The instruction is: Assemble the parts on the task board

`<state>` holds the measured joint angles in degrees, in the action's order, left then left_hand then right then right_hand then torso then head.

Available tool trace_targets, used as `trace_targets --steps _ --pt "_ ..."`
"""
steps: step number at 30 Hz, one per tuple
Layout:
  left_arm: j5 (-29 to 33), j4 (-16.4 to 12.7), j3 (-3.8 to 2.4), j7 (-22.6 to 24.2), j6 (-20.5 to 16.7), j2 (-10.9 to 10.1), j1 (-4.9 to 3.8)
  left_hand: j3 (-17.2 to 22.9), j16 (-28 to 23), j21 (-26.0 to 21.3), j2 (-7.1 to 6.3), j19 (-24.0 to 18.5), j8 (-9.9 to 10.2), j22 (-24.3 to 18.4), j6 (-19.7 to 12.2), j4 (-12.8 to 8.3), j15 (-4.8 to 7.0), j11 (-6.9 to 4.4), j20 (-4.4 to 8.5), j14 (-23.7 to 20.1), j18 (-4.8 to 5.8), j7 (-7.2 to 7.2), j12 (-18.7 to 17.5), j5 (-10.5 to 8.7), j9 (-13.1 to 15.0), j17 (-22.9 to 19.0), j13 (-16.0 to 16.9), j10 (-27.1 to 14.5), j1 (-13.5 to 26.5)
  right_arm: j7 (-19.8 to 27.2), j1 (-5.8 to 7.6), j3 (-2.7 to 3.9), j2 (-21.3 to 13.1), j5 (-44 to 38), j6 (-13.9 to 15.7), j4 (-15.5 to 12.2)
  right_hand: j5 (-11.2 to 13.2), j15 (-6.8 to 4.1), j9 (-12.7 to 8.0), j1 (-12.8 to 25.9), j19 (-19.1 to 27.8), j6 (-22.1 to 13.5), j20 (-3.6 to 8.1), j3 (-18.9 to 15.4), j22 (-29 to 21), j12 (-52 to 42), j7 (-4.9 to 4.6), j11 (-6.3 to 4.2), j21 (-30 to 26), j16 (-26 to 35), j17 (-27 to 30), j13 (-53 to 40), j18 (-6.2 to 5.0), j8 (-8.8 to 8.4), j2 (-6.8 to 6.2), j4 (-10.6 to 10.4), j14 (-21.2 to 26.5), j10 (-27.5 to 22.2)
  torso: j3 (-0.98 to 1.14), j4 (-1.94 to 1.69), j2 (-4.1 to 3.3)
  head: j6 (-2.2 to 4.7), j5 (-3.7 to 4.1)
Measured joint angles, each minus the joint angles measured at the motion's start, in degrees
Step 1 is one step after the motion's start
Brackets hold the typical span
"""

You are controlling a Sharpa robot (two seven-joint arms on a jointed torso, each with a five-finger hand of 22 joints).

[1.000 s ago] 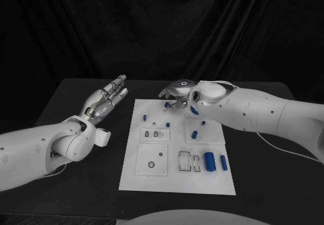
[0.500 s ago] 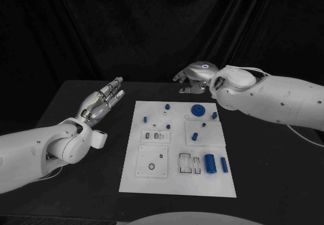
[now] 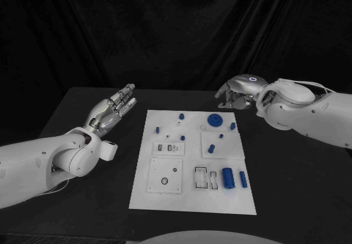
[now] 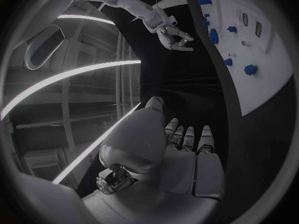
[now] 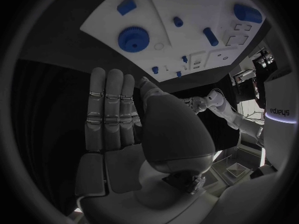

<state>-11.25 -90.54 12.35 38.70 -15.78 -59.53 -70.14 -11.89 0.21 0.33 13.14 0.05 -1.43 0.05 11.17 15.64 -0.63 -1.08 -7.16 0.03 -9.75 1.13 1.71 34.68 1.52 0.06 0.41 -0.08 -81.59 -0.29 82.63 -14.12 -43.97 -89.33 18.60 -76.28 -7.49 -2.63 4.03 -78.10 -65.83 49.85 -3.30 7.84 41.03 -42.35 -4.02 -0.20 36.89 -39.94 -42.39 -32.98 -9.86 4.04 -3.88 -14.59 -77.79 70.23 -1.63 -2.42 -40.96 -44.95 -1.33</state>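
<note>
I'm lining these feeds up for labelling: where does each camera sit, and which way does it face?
Head view: on the robot's head, looking down at the task board; both arms enter.
Left wrist view: behind the left hand, facing the board's edge.
Right wrist view: behind the right hand, facing the board.
All three share the blue gear.

Matt white task board, black cloth backdrop

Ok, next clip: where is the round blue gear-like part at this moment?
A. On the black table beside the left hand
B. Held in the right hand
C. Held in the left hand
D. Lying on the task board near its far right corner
D: the blue gear lies on the task board near its far right corner, while the right hand hangs beyond the board's far edge with nothing in it.
</note>
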Motion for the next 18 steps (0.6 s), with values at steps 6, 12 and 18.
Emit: trace_targets --steps 6,12,18 --pt "0.0 0.18 0.01 0.0 0.22 0.09 0.0 0.01 0.0 0.0 0.0 0.01 0.0 0.0 0.0 -0.01 0.0 0.0 -0.01 0.0 0.0 0.0 0.0 0.0 0.0 0.01 0.0 0.0 0.0 -2.12 -1.66 -0.07 -0.35 0.44 -2.15 0.11 -0.93 -1.04 1.58 2.42 -8.22 0.48 0.4 -3.06 23.36 -37.93 0.27 -0.35 23.07 -35.23 -31.23 -40.19 3.26 0.0 1.32 -0.6 -5.89 11.12 -0.03 0.35 -0.09 0.24 -0.2" --pt "-0.01 0.45 0.01 0.0 0.45 0.15 0.0 0.16 0.0 0.0 0.0 0.01 0.0 0.01 0.0 -0.16 0.0 0.0 -0.01 0.0 0.0 0.0 0.0 0.0 0.0 0.02 0.0 0.0 0.0 -3.63 -2.67 -0.09 -0.01 0.66 -3.08 0.49 -2.21 -1.15 3.68 3.18 -12.28 1.02 0.35 -3.77 33.53 -47.46 0.02 -0.62 35.18 -49.15 -32.57 -41.98 4.53 0.0 2.08 -0.24 -5.97 13.53 -0.01 0.26 -0.12 0.02 0.09" --pt "-0.01 0.64 0.01 0.0 0.72 0.37 0.0 0.32 0.0 0.0 0.0 0.01 0.0 0.01 0.0 0.01 -0.43 -0.01 -0.01 -0.02 0.0 0.0 0.0 0.02 -0.01 0.03 0.0 -0.01 0.0 -4.56 -3.4 -0.07 0.68 0.79 -3.3 0.83 -2.85 -1.15 4.57 3.18 -16.42 0.33 0.62 -4.14 33.93 -47.51 0.31 -0.62 42.44 -49.92 -32.56 -41.98 6.4 0.0 2.08 0.13 -5.97 13.53 0.07 0.2 -0.14 0.01 0.27"
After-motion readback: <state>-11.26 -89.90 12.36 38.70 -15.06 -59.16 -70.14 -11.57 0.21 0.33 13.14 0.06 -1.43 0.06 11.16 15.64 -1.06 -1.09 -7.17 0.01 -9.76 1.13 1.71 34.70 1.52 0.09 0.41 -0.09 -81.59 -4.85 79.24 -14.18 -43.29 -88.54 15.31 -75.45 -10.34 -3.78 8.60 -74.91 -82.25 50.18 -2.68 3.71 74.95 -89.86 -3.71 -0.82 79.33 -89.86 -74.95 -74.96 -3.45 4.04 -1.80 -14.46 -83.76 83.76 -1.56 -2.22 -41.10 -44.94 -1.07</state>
